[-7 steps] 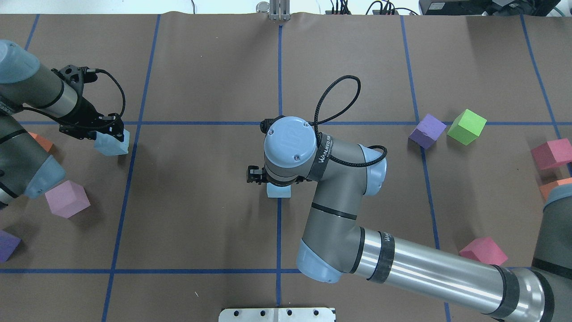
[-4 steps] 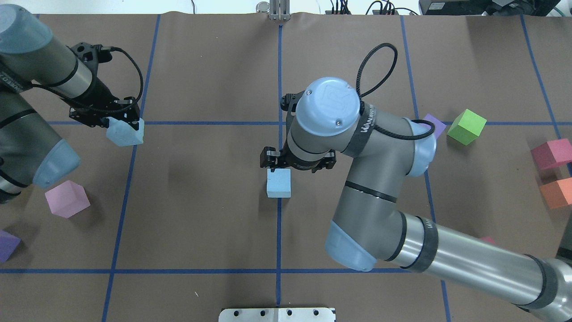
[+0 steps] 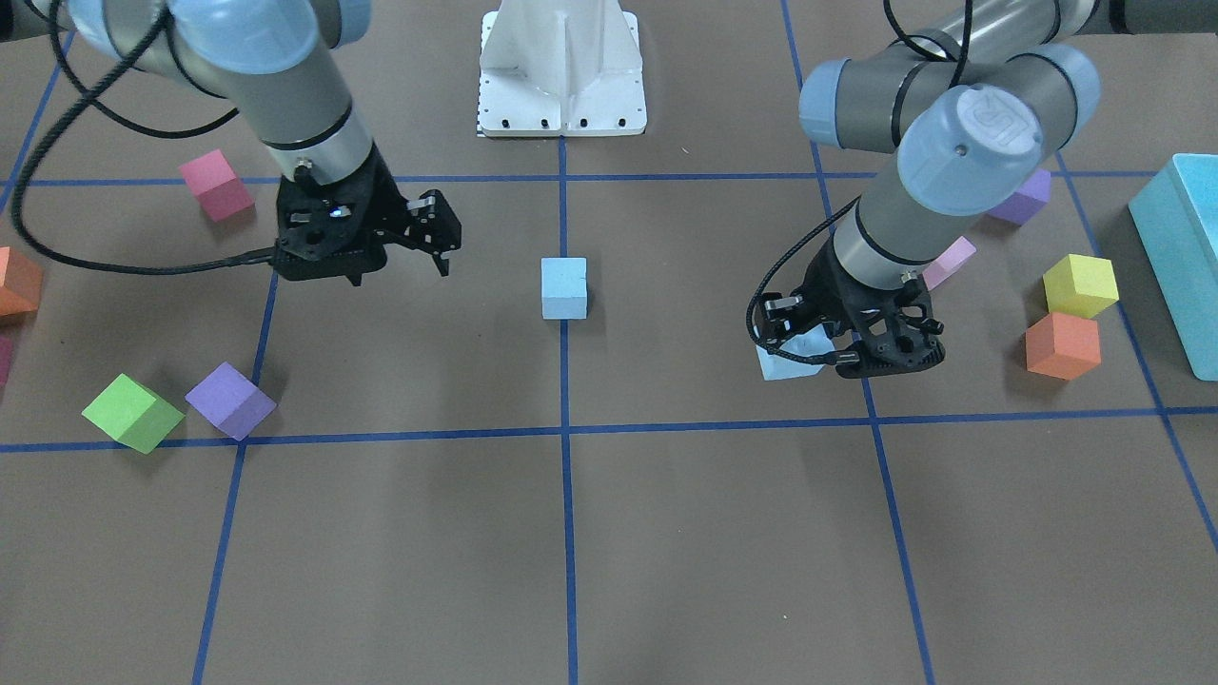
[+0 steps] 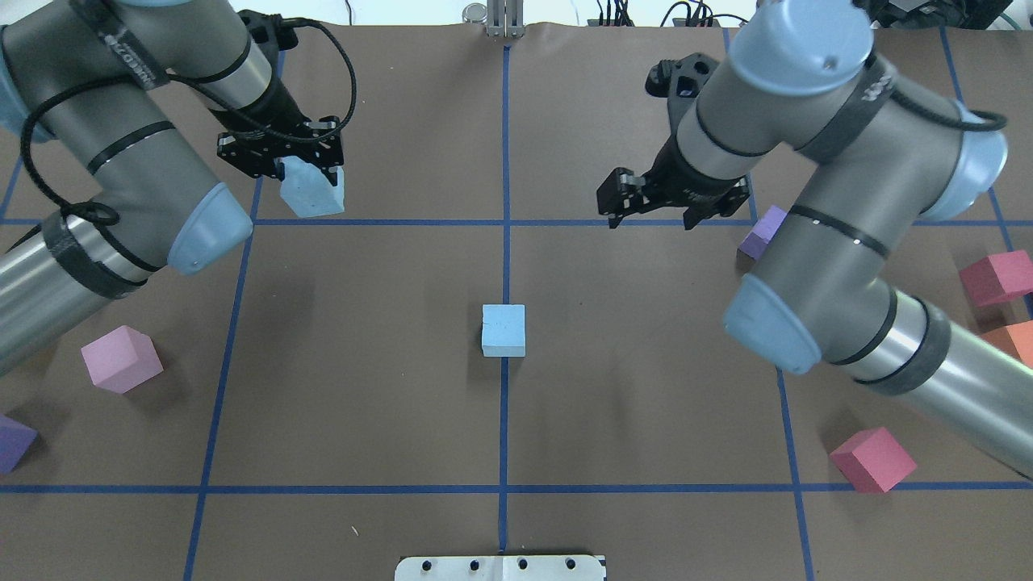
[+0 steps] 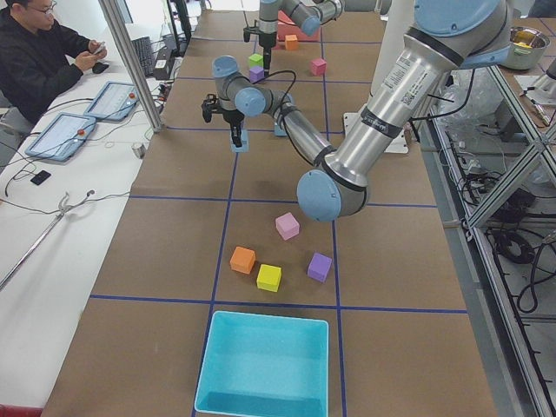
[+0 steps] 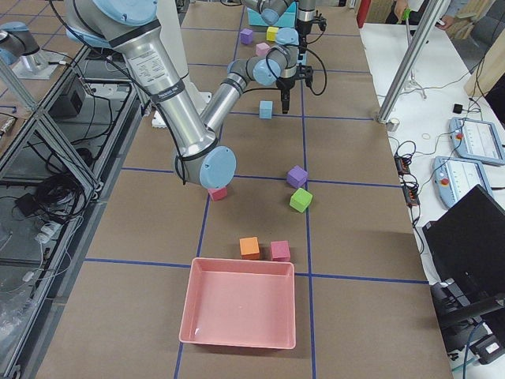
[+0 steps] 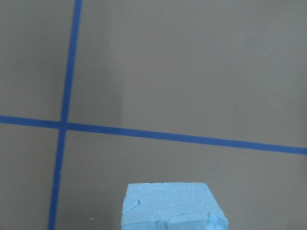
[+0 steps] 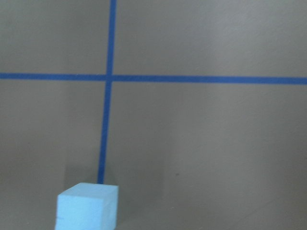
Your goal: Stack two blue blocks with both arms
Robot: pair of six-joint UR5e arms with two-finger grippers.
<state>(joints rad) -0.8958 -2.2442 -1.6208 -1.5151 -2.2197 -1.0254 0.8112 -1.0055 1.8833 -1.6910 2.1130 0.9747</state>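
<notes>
Stacking is being awaited: well apart from the resting blue block [image 4: 503,331], the second blue block [image 4: 311,198] is being pinched aloft by the left gripper [image 4: 309,171]; the right gripper [image 4: 652,216] is being held spread, empty.

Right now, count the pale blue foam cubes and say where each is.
2. One pale blue foam cube sits on the centre tape line; the other cube is gripped in the left tool.

Held blue block [image 4: 311,198]: upper part hidden by the left gripper [image 4: 310,173], and cut off by the lower edge in the left wrist view. Resting blue block [image 8: 86,207]: likewise cropped in the right wrist view. Purple cube [image 4: 765,228]: partly behind the right arm [image 4: 839,216].
</notes>
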